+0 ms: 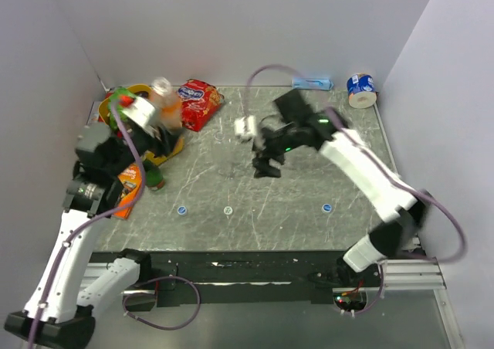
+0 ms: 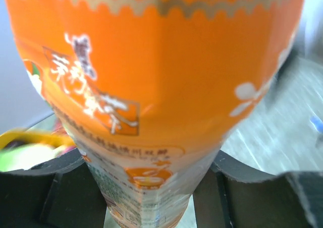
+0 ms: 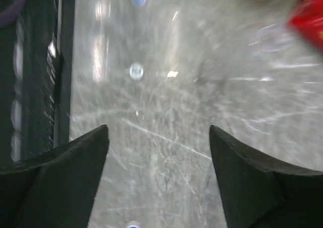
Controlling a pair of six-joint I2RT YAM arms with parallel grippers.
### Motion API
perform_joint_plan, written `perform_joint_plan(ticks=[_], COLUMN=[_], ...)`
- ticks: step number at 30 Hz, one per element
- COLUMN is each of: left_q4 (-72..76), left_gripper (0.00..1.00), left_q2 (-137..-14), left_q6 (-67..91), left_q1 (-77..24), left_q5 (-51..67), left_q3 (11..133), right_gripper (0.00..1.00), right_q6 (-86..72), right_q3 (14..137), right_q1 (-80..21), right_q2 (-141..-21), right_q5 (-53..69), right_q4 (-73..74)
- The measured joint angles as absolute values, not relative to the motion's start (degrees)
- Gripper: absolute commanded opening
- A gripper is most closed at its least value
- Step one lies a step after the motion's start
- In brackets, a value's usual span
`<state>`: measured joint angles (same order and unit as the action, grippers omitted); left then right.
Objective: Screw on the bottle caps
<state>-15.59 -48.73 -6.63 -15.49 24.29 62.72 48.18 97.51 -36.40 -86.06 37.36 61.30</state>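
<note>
Table (image 1: 309, 179) lies open around the bottle caps (image 1: 228, 209); red packet (image 1: 199, 103) crowds far-left corner

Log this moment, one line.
left tool: shut on orange bottle | right tool: open, empty | caps: three loose on table

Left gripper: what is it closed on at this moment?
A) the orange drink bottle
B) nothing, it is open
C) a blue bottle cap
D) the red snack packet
A: the left wrist view shows the left gripper clamped on the orange drink bottle, whose orange label fills the frame between the two dark fingers.
</note>
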Motion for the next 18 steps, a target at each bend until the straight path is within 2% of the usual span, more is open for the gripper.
perform_joint_plan(ticks=[5,11,18], left_q4=[-13.08,-11.77,-10.57], left_gripper=[0.03,0.09,0.08], left_q2=[-48.31,-44.80,-41.23], left_q6=[1.32,3.92,5.19], left_q1=[-7.18,-6.00,-4.25], left_q5=[24.38,24.75,25.82], left_q3=[63.99,63.37,61.10], right_gripper=[0.63,0.57,0.55], right_q6=[61.76,73.14,78.32], right_q3=[89.19,87.96,87.61], right_q1=[-43.72,-53.69,-56.21], right_q2=[-96.71,-102.89,-109.03], right_q5=[31.16,26.96,24.95], right_q4=[60.31,56.88,53.52])
